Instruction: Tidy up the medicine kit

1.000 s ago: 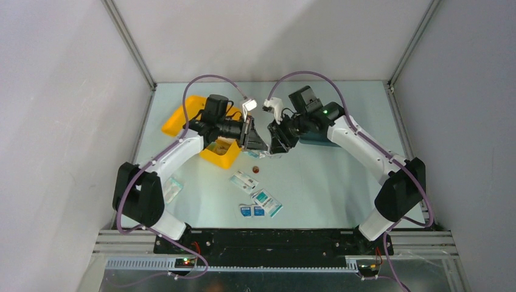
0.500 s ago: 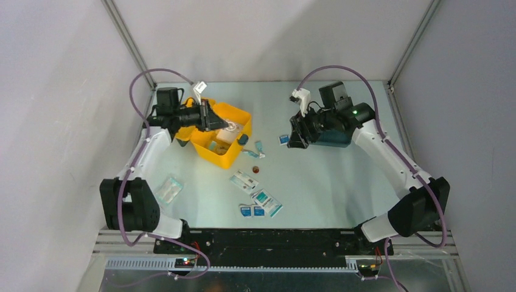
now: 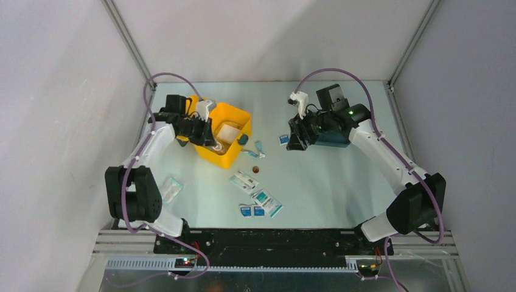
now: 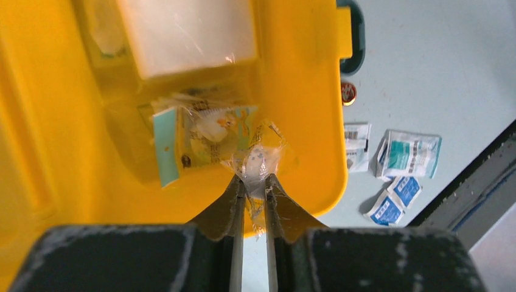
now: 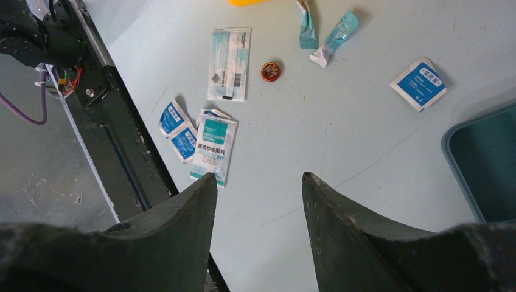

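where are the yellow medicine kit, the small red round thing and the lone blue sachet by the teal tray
medicine kit (image 3: 233,154): top external view, on its outer front wall
red round thing (image 5: 271,71): right wrist view, on its centre
blue sachet (image 5: 418,83): right wrist view, on the middle of the packet

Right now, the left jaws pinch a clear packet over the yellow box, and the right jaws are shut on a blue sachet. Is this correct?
The right wrist view shows the right jaws open and empty; the blue sachet lies on the table, apart from them. The left jaws do hold the clear packet.
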Available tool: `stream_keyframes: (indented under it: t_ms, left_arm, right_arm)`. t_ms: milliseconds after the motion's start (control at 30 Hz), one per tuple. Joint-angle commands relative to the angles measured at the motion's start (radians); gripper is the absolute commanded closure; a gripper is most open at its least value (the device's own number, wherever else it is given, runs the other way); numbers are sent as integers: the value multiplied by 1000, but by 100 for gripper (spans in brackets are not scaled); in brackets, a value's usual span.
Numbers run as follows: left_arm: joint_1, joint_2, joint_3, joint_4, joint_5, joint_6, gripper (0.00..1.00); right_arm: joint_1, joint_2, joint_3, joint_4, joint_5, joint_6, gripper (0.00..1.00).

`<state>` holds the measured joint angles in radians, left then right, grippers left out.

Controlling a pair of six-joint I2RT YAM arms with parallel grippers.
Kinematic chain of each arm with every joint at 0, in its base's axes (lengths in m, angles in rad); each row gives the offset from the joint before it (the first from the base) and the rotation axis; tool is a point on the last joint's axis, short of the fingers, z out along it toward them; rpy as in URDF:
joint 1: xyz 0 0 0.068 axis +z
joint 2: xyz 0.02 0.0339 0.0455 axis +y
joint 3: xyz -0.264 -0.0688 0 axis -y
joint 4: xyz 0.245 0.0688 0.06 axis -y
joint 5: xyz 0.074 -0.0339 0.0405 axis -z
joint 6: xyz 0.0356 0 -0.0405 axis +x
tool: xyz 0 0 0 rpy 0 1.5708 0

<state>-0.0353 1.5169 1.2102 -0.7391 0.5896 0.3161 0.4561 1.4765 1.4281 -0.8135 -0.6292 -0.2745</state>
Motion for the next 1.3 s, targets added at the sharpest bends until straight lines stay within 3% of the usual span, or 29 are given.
stream_keyframes:
  t_ms: [0,167,400,600,800,967,1033,1067,1100,1167,1200,1267]
  left_arm:
    - [-34,42,-8,-28,-13,45,86]
    - [-60,113,-5,-26,-38,40,84]
    - [-60,103,10,-25,-198,63,59]
    - [-59,-11,62,-26,-324,84,40]
    - [-58,-204,92,-24,-225,-22,34]
    - [-55,-419,2,96,-73,-71,19]
    - [-51,-487,-36,148,-69,-149,4]
    - [-48,-489,-39,153,-68,-186,2]
    - [-38,-486,-45,172,-39,-265,1]
    - [-29,-473,-85,226,-4,-383,0]
    - [-25,-473,-127,248,16,-423,0]
    - [-17,-495,-185,311,54,-405,0]
  right_arm:
    - [-4,23,8,27,-6,-11,42]
    - [-4,31,9,26,-9,-11,41]
    - [-5,33,-1,21,5,-17,41]
    - [-17,76,-15,59,57,14,41]
    - [-46,94,-4,114,80,95,36]
    - [-53,-31,-19,163,81,54,34]
    - [-59,-66,-33,183,120,22,21]
    - [-68,-73,-53,232,179,71,6]
    - [-77,-77,-65,270,224,128,3]
    - [-162,-47,-72,356,155,271,1]
    - [-185,-31,-73,374,27,371,3]
    - [-227,49,-73,417,-116,475,14]
